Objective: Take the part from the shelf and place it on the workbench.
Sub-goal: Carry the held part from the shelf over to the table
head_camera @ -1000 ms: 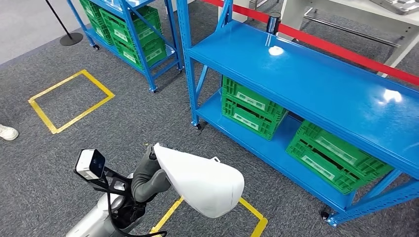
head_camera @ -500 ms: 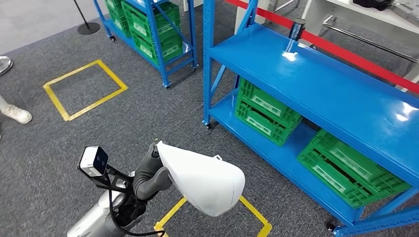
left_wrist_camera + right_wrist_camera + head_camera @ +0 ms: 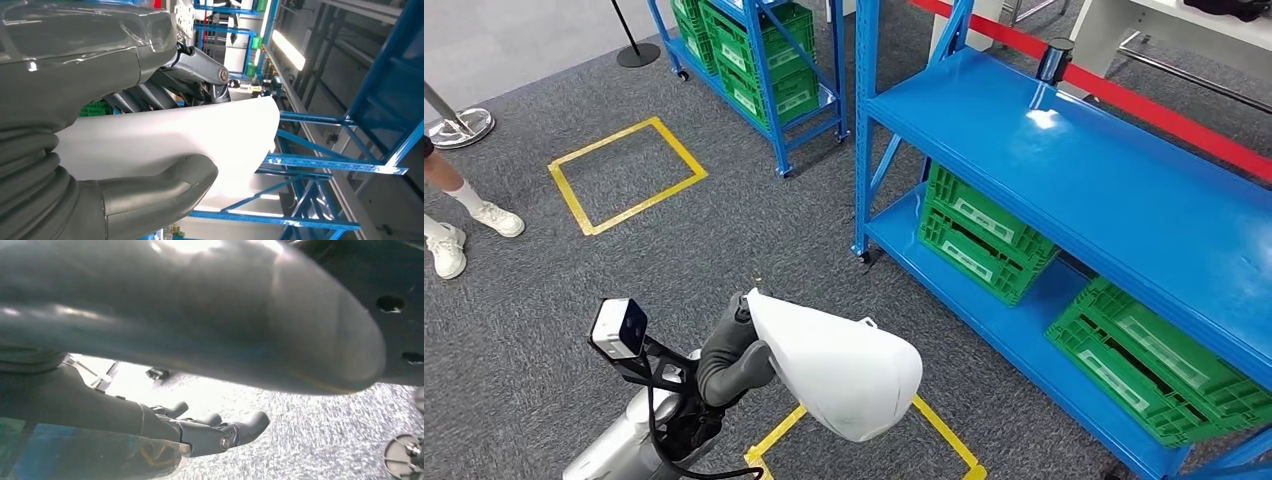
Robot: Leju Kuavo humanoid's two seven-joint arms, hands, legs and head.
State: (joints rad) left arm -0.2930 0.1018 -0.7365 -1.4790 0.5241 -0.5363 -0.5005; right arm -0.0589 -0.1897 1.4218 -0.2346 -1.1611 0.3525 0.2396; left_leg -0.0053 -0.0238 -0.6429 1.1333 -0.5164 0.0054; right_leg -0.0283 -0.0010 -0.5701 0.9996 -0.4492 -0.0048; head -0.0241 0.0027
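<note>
We carried the white part (image 3: 834, 365) in our left hand (image 3: 729, 360), low in front of the body and above the grey carpet (image 3: 724, 240). Its narrow end sat in the palm while the broad rounded end jutted forward, probably so the load stayed close and steady for the walk. In the left wrist view the thick thumb (image 3: 150, 192) pressed one face of the part and the darker fingers (image 3: 150, 97) lay across the other, clamping it between them. The right hand (image 3: 215, 432) hung over the carpet with nothing in it; its fingers curved loosely and lay close together, though we could not tell how far they were closed.

The long blue shelf (image 3: 1104, 170) stood to our right with a bare top deck and two stacks of green crates (image 3: 984, 235) on its lower level. A second blue rack (image 3: 764, 60) farther off held more green crates, too stacked to count surely. Two yellow floor squares (image 3: 624, 175) were marked on the carpet, one partly hidden beneath the part. A person's two white shoes (image 3: 449, 250) stood at the left edge. We judged delivery to the workbench not yet done.
</note>
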